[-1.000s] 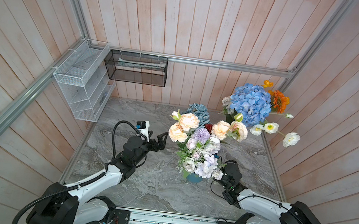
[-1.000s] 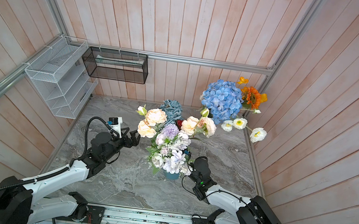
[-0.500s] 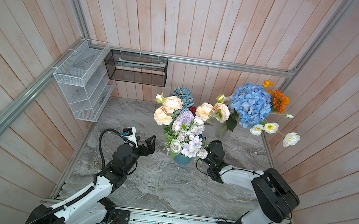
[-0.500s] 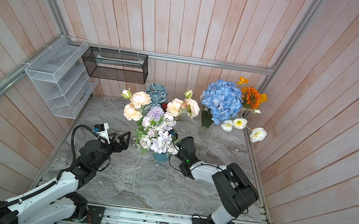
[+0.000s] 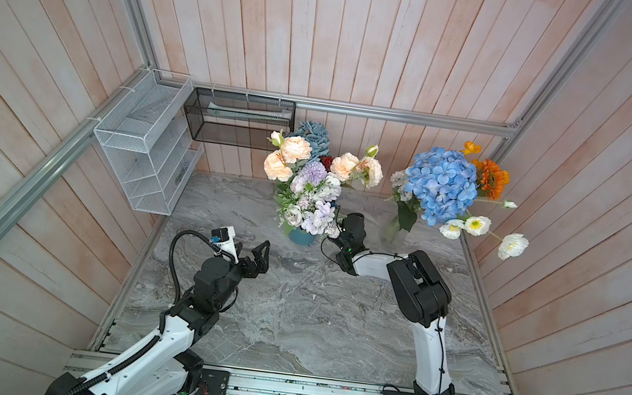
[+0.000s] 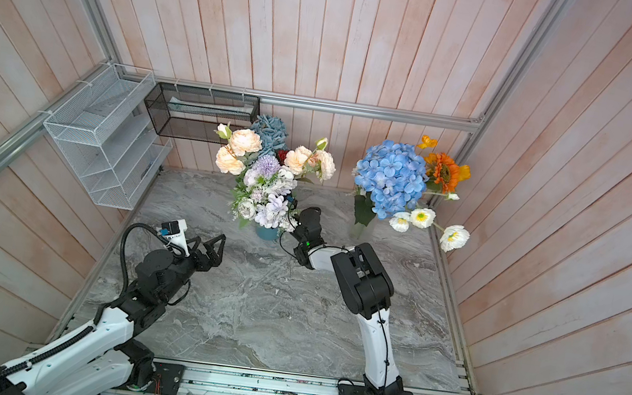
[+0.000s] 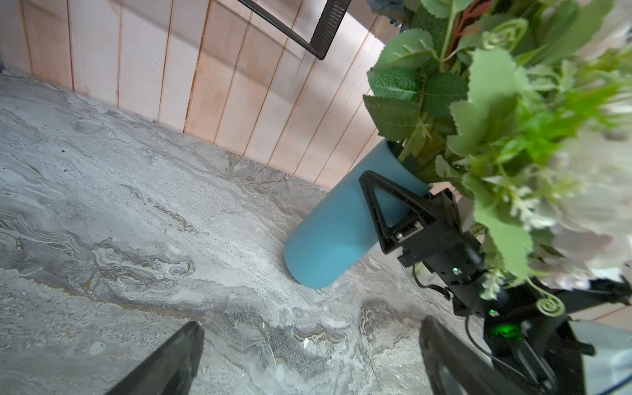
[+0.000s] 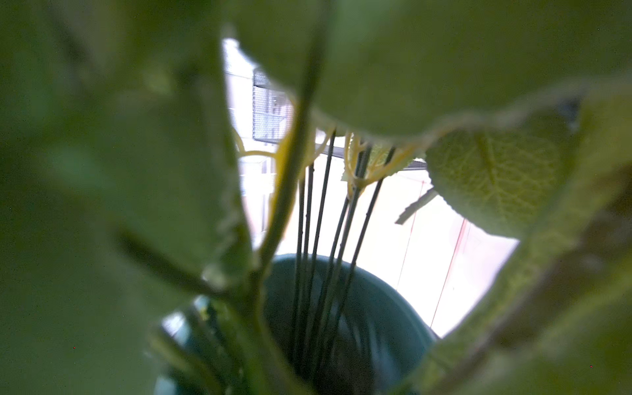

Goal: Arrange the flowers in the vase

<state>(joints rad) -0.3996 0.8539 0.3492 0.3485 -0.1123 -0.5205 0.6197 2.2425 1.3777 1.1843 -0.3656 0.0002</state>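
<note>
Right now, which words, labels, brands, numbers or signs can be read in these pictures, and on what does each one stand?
No text can be read.
The blue vase is plain.
A blue patch on the left arm's wrist camera is too small to read.

No text, label or number is legible anywhere.

Blooms [image 5: 313, 190] hide the blue vase's [image 5: 301, 237] mouth in both top views. Behind it, the right gripper's [image 7: 398, 191] far finger is unseen.
</note>
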